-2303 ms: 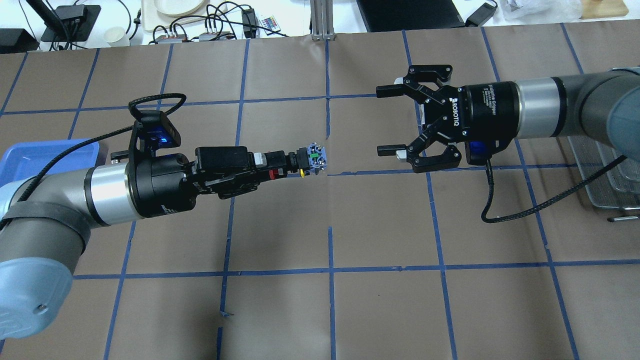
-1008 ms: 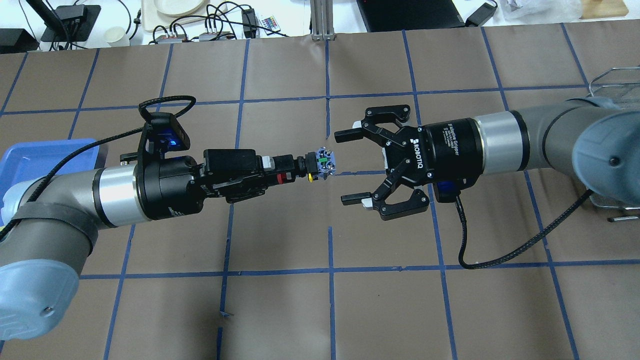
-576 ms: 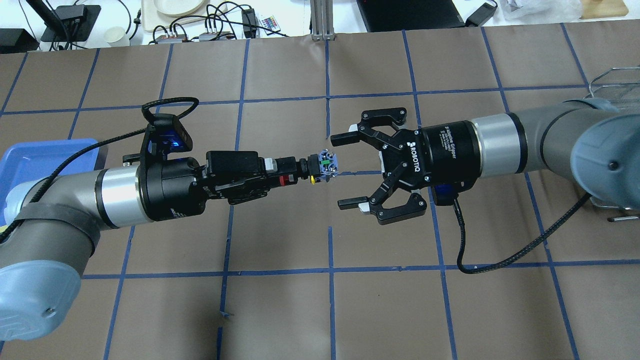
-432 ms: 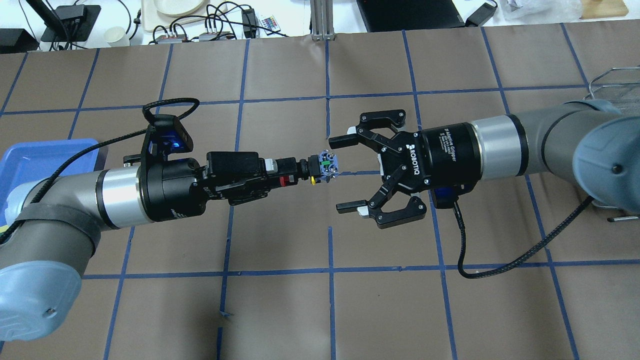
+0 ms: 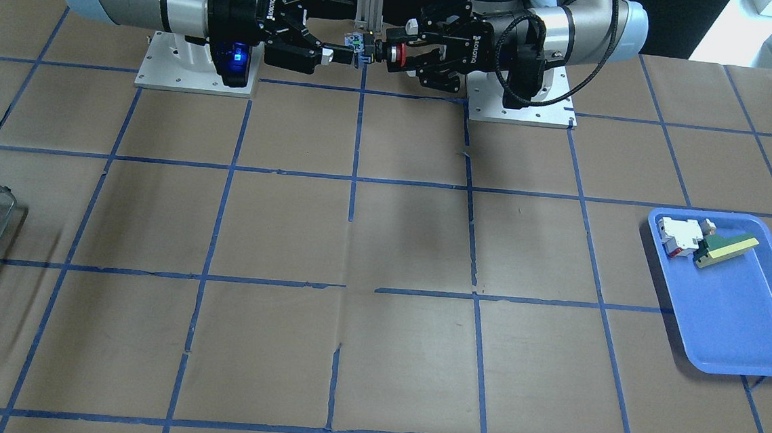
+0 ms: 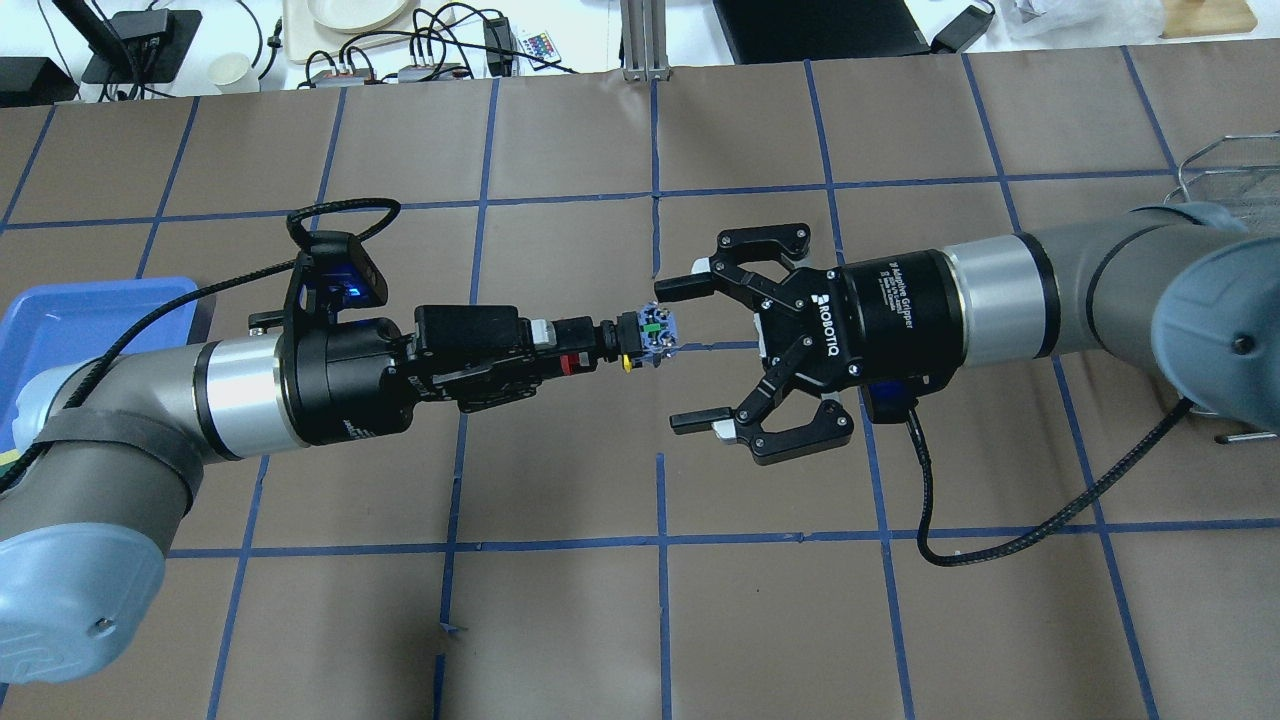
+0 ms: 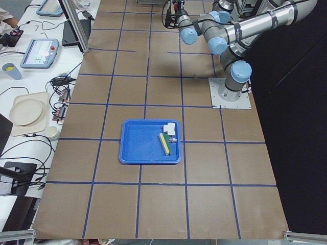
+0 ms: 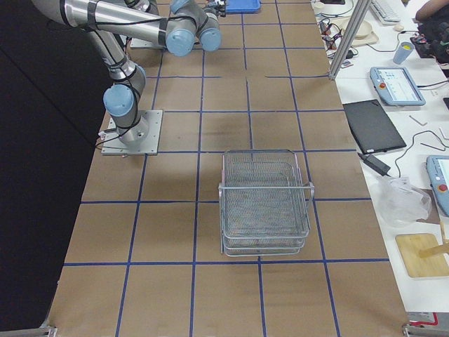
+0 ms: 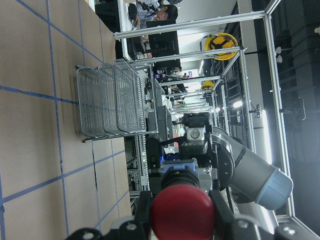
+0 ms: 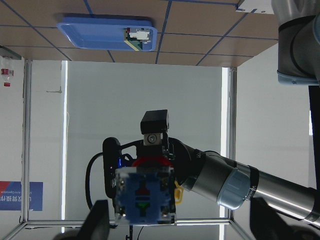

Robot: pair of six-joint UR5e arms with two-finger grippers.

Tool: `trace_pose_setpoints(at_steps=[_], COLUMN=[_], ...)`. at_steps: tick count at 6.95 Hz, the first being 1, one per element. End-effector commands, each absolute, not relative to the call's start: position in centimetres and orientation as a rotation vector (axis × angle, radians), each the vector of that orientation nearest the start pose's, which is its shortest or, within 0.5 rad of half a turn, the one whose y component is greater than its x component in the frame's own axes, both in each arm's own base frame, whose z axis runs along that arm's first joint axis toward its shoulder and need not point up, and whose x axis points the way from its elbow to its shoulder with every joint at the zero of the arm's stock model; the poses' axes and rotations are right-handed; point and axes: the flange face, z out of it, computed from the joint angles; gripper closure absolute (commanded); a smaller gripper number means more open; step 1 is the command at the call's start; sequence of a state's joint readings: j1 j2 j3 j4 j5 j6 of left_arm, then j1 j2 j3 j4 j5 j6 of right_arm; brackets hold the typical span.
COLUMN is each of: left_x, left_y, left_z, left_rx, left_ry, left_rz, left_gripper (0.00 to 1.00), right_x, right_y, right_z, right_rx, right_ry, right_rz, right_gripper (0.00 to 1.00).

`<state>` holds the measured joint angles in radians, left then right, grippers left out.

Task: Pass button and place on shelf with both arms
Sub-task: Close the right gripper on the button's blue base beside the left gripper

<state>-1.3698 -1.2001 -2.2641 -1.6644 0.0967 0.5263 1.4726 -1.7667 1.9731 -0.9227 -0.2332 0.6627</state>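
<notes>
My left gripper [image 6: 580,342] is shut on the button [image 6: 648,333] and holds it level above the table's middle, rear block toward the right arm. Its red cap [image 9: 180,215] fills the bottom of the left wrist view. My right gripper [image 6: 685,355] is open, with its fingertips level with the button's end, one on each side and not touching. In the right wrist view the button [image 10: 145,195] sits between the open fingers [image 10: 97,222]. The front view shows both grippers, left [image 5: 392,52] and right [image 5: 341,33], meeting at the button [image 5: 361,41]. The wire shelf [image 8: 265,203] stands at the table's right end.
A blue tray [image 5: 739,316] at the left end holds a white-and-red block [image 5: 678,233] and a green-and-yellow piece [image 5: 727,248]. The shelf's rim [image 6: 1215,170] shows behind the right arm. Cables and devices lie along the far table edge [image 6: 420,50].
The right arm has moved left toward the button, so its open fingers now flank the button's end. The left arm shifted slightly right, still holding the button.
</notes>
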Motion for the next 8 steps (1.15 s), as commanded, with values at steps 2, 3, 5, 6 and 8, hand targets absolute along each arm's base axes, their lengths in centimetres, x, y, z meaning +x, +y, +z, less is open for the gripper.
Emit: trace_pose_setpoints(at_steps=[2, 3, 5, 6, 8], left_x=[-16.7, -16.7, -16.7, -16.7, -16.7], left_y=[-34.5, -34.5, -34.5, -34.5, -34.5], left_z=[38.4, 38.3, 38.3, 38.3, 38.3], left_rx=[0.046, 0.048, 0.048, 0.049, 0.048], left_ry=[-1.662, -1.662, -1.662, -1.662, -1.662], left_rz=[0.203, 0.202, 0.201, 0.200, 0.199], left_gripper=[0.84, 0.84, 0.84, 0.84, 0.84], right_x=[19.6, 19.6, 19.6, 19.6, 19.6], right_y=[-36.8, -36.6, -36.5, -36.5, -36.4], right_z=[39.9, 39.5, 39.6, 39.8, 39.9], right_rx=[1.250, 1.254, 1.253, 1.251, 1.251], right_ry=[1.397, 1.393, 1.396, 1.396, 1.389], right_rz=[1.170, 1.177, 1.175, 1.172, 1.169], right_gripper=[0.00, 0.00, 0.01, 0.14, 0.69])
